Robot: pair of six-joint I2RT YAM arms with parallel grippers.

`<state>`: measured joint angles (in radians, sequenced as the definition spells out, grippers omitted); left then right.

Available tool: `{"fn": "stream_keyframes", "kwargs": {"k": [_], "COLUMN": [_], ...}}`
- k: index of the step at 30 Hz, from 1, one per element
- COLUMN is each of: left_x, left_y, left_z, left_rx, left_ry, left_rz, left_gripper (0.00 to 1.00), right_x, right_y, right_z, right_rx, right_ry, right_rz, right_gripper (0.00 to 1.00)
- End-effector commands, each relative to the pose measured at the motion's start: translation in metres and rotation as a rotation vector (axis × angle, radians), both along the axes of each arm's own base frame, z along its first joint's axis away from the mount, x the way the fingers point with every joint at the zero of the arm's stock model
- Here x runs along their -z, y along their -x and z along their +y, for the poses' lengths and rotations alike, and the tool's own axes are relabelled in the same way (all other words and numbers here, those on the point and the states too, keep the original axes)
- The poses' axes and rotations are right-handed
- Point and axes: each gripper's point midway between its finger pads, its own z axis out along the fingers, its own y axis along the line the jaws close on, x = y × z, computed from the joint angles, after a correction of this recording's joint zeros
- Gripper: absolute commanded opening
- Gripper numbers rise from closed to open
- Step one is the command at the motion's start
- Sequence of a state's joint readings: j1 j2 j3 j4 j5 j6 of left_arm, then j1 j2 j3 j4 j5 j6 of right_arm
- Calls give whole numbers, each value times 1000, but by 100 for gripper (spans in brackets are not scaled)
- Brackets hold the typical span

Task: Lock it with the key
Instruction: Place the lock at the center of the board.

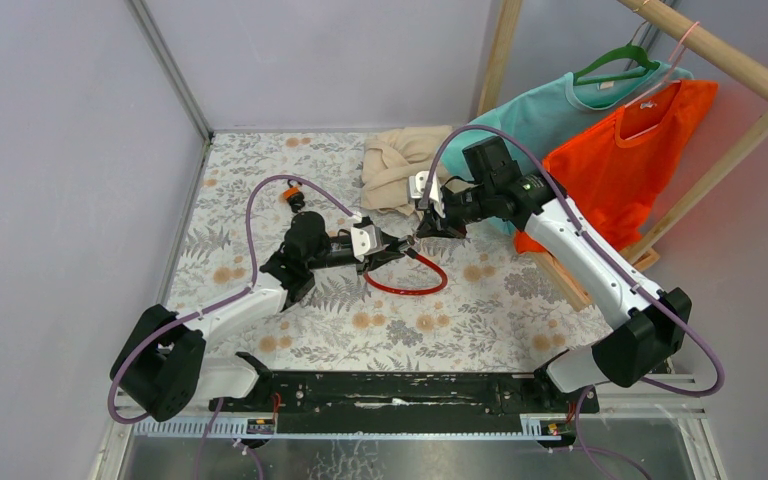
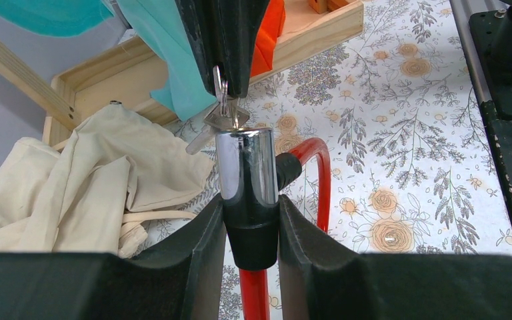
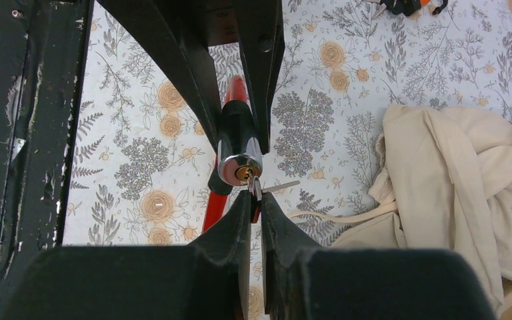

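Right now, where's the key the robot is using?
Find the flowery table, then the red cable lock in its middle. The key is at the lock's shiny chrome end, pinched by the right gripper, unlike the spare key dangling beside it.

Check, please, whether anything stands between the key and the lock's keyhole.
Nothing visible does: the key in the right gripper meets the keyhole of the lock cylinder held by the left gripper; a spare key hangs aside.

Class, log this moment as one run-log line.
left jaws: shut on chrome-and-black lock cylinder | right jaws: shut on small silver key | stage: key at keyhole, turn not evident
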<state>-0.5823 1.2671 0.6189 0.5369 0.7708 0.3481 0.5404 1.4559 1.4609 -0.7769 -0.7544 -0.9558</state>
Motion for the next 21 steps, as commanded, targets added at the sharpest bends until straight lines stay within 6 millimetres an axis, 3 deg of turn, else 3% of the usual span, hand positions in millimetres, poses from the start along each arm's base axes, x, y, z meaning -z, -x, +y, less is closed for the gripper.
{"fn": "stream_keyframes", "kwargs": {"k": [1,4,10,15,21], "left_x": [20,21,23,23,22], "left_y": [15,15,13,13,13], "left_z": [2,1,1,1,1], "left_rx": [52,53,46,46,45], "left_ry": [-43,-44,-46,-47,-46], "left_rz": [61,63,70,67,64], "left_gripper": [0,0,0,0,0], "right_x": [-28,-29,-31,-41,-48], "right_y": [-26,-22,-21,-43,-38], "right_z": [-14,-12,-11,-30,-35], "right_rx": [117,132,150,246,243], "right_ry": [-38,-60,-50,48,58], "right_rz": [-99,-64,-72,-165,-177], "right_gripper": [10,13,0,0,0]}}
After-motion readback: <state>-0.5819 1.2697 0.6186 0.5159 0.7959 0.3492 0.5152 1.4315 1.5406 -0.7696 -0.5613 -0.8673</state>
